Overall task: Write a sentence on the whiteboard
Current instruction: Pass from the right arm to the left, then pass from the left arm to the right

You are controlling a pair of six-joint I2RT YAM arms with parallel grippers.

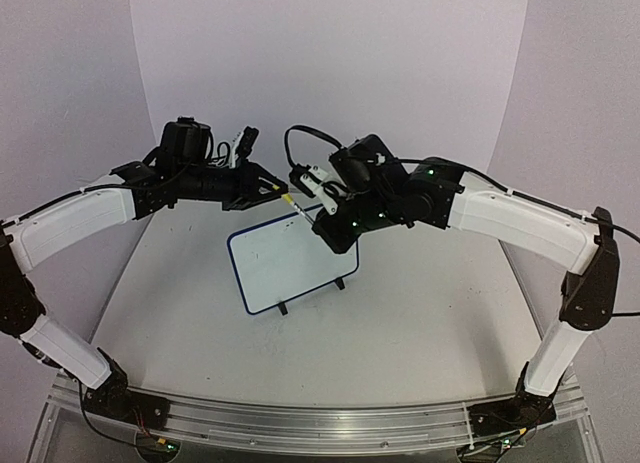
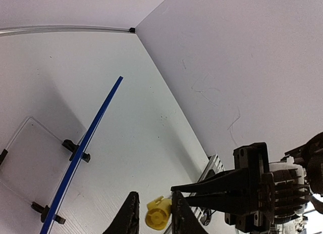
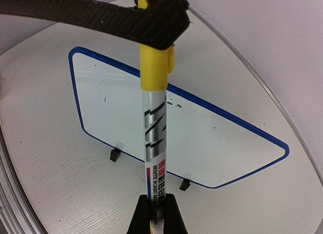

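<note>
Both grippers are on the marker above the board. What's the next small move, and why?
Probably draw the left gripper straight back along the marker's axis while the right gripper holds firm. The yellow cap is on the marker, pinched by the left fingers, and the right grips the barrel's other end. The whiteboard below shows no writing, so uncapping likely comes first.

Both your arms reach in from the sides, elbows bent, and meet above the far edge of the whiteboard (image 1: 285, 268). Your left gripper (image 1: 280, 191) points right, its fingers pinched on the marker cap (image 2: 158, 214). Your right gripper (image 1: 318, 215) faces it over the whiteboard's far right corner, clamped on the marker (image 3: 154, 138).
</note>
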